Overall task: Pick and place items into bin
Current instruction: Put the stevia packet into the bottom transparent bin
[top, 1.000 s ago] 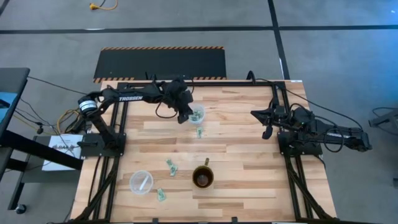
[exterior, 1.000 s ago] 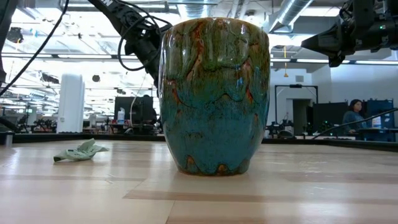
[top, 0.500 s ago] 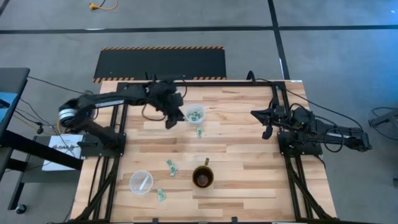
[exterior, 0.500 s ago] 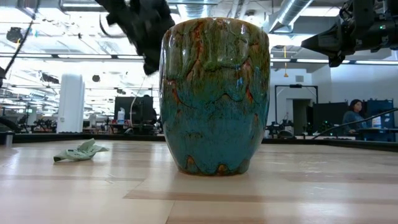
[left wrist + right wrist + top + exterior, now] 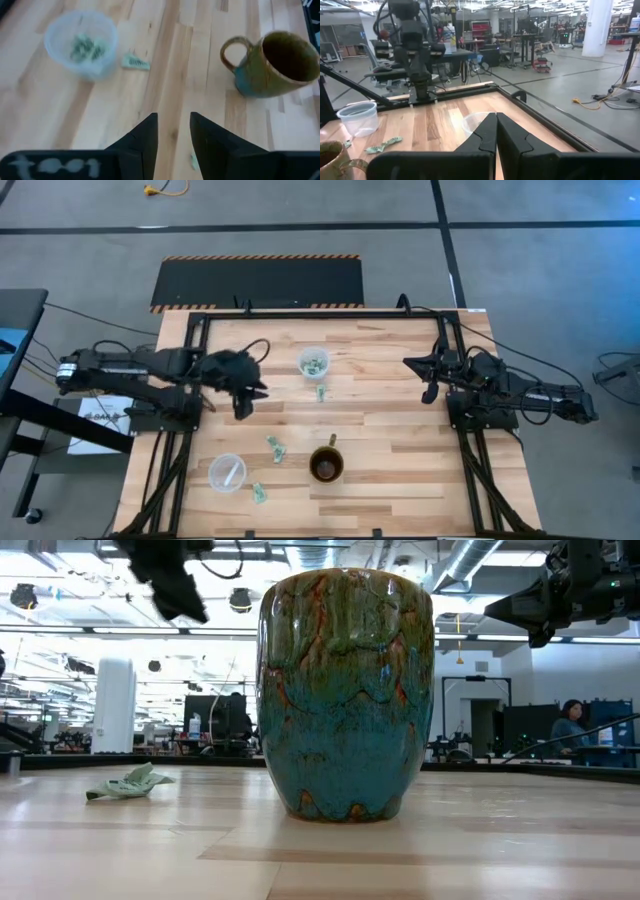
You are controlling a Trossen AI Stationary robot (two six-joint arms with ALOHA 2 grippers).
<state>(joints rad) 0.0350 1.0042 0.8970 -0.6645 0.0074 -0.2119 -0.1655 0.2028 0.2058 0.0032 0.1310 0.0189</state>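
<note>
The left tool [image 5: 243, 402] hangs above the left part of the bench [image 5: 380, 360], its fingers [image 5: 145, 137] parted a little with nothing between them. The right tool [image 5: 428, 392] waits at the right edge, fingers pressed together, empty. Some items [image 5: 315, 364] lie inside the clear cup [image 5: 314, 354]; one [image 5: 320, 393] lies just beside it, and two more [image 5: 273, 446] lie near the mug [image 5: 327, 465].
</note>
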